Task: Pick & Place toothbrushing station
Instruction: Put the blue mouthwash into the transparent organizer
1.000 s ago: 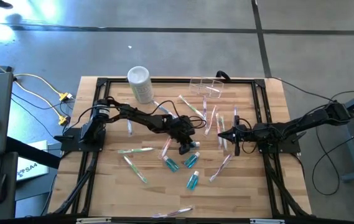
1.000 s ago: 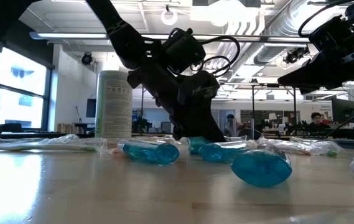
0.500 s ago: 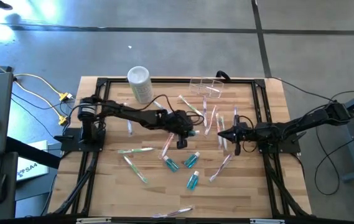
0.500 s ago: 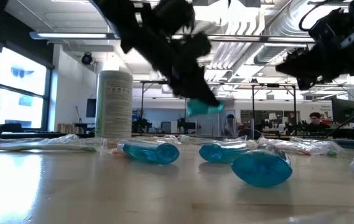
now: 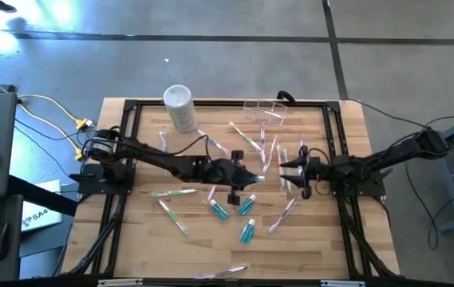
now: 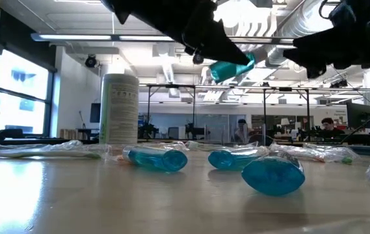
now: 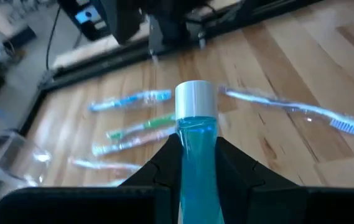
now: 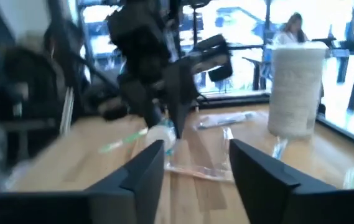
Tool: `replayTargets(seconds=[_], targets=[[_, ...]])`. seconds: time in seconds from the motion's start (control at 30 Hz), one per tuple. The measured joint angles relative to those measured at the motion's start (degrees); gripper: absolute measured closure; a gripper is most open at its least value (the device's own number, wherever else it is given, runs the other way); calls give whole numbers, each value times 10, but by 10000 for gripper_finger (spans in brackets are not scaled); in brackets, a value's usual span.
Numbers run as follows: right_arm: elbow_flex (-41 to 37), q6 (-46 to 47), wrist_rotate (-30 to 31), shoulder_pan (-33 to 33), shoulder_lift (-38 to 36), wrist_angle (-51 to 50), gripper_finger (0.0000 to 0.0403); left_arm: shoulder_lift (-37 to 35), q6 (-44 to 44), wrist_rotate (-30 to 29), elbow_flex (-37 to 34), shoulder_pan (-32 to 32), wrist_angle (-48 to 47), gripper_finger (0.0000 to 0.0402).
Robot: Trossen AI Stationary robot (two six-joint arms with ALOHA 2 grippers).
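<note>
Now, at the left of the wooden counter [image 5: 131, 239]: wrapped toothbrushes [image 5: 173, 192] lying loose, and a whitish cylindrical container [image 5: 180, 108] upright near the far edge.

Toward the middle: left gripper [image 5: 241, 177] clenched on a small blue see-through bottle with a silver cap [image 7: 196, 134], held well clear of the counter, cap pointing out ahead of the fingers. Just below it, three more blue bottles [image 5: 246, 232] lying flat.

Farther right, at the far edge: the toothbrushing station, a clear thin-walled plastic box [image 5: 264, 110], apart from both grippers. Possibly something slim inside it, hard to tell through the walls.

Right of centre: right gripper [image 5: 287, 171] held high over more toothbrushes, fingers spread, grasping nothing.

Likely step in hand: passing the bottle to the right gripper. To do it well:
- Keep the squeeze steady on the slick bottle.
- Bring the cap between the right gripper's open fingers.
- Wait for them to close before letting go.
- Mind the right gripper close alongside.
</note>
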Motion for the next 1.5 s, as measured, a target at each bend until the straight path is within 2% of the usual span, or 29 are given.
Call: replayTargets(seconds=[0.07, 0.13, 0.23, 0.4, 0.57, 0.93, 1.17, 1.5], targets=[[17, -28, 33, 17, 29, 2, 211, 0, 8, -2, 0, -2, 8, 341], [39, -27, 77, 30, 63, 1, 212, 0, 12, -13, 0, -2, 20, 341], [80, -10, 108, 38, 115, 3, 217, 0, 16, -34, 0, -1, 27, 341], [133, 5, 110, 38, 196, 2, 223, 0, 36, -76, 0, -2, 32, 341], [159, 19, 111, 33, 242, 1, 222, 0, 46, -93, 0, -6, 32, 341], [166, 18, 112, 31, 262, 1, 242, 0, 70, -125, 1, -17, 32, 341], [166, 7, 111, 31, 262, -2, 314, 0, 71, -123, 1, -17, 31, 341], [166, -1, 108, 31, 262, -7, 315, 0, 71, -116, 1, -17, 23, 341]])
